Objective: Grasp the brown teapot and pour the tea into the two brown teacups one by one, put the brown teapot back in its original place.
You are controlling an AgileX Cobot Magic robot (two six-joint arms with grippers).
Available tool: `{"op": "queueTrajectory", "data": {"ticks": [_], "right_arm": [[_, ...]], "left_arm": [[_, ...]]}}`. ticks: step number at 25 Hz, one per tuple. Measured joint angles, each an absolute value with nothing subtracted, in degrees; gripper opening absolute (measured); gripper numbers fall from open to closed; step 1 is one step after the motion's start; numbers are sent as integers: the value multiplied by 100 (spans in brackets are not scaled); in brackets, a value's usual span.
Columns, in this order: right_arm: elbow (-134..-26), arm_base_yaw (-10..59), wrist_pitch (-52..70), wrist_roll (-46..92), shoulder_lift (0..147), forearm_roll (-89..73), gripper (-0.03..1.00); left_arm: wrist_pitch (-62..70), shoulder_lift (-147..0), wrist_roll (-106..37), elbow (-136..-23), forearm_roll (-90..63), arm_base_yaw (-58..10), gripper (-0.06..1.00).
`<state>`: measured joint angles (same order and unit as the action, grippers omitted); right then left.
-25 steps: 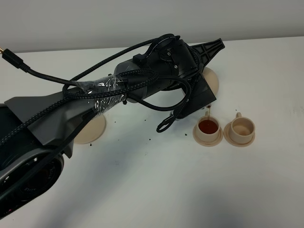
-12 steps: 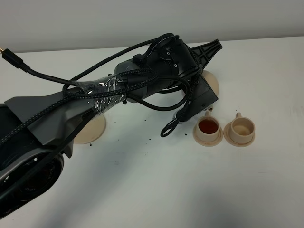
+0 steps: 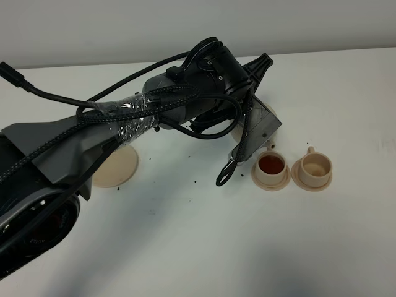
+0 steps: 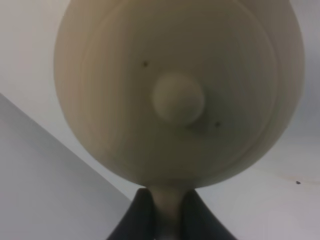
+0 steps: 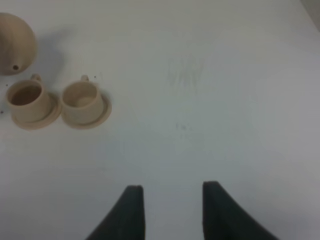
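My left gripper reaches across the middle and is shut on the loop handle of the brown teapot, which fills the left wrist view, lid knob facing the camera. From above, the arm hides most of the teapot, which hangs just behind the cups. The left teacup on its saucer holds dark tea. The right teacup on its saucer looks empty. The flat tan dish lies bare at the left. My right gripper is open and empty, well away from both cups.
Small dark specks and drips dot the white table around the cups. A loose cable loop hangs from the left arm near the left cup. A grey wall runs along the table's back edge.
The thin stream of tea into the left cup has stopped. The left arm has swung slightly back and to the left, tipping the teapot away from the cup.
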<state>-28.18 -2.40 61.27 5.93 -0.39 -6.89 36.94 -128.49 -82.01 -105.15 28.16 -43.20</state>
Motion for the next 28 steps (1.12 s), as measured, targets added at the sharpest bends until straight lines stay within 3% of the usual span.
{"op": "queueTrajectory", "data": {"ticks": [20, 28], "right_arm": [[-2818, -240, 6127, 593, -39, -689, 31], [-2818, -240, 6127, 593, -39, -689, 31]], "left_arm": [[5606, -12550, -7149, -10519, 947, -3742, 15], [5382, -12530, -7127, -10519, 1001, -3730, 15]]}}
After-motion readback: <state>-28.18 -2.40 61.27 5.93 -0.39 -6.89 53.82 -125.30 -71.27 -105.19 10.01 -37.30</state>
